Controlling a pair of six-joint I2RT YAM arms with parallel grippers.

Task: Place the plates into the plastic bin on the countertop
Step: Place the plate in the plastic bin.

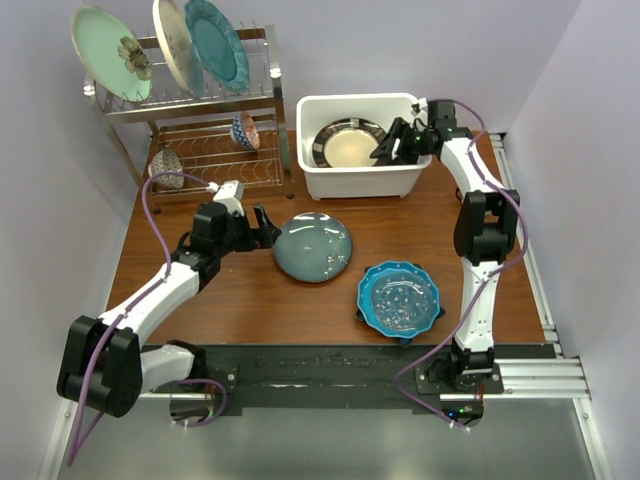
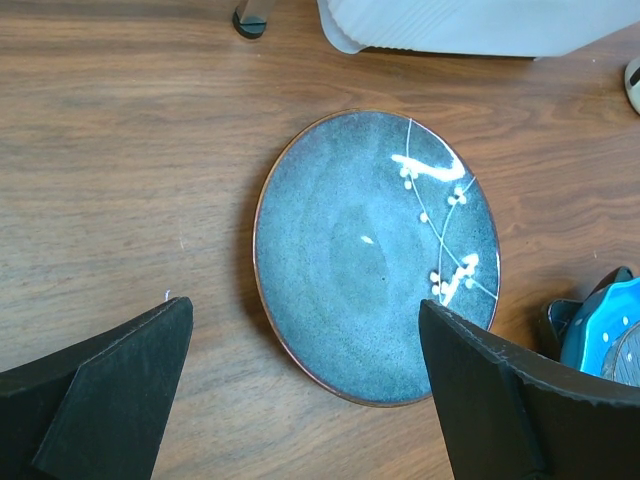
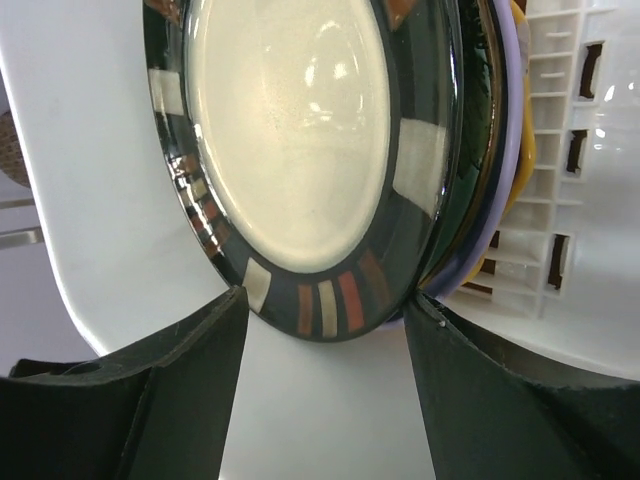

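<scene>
Hovering over reddish-brown wood-grain countertop (image 1: 250, 300), pale lilac walls (image 1: 400, 40) around, my left gripper (image 1: 268, 226) gapes empty; my right gripper (image 1: 388, 146) stands parted, holding nothing; dark-rimmed cream plate (image 3: 290, 130) half-hides plates (image 3: 508, 150) behind.

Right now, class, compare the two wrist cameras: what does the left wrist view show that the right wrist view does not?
Left wrist only: the round teal plate flat on the countertop, plus an edge of the blue scalloped plate. Right wrist only: the dark-rimmed cream plate with a lilac plate behind it. Both: the white bin.
</scene>
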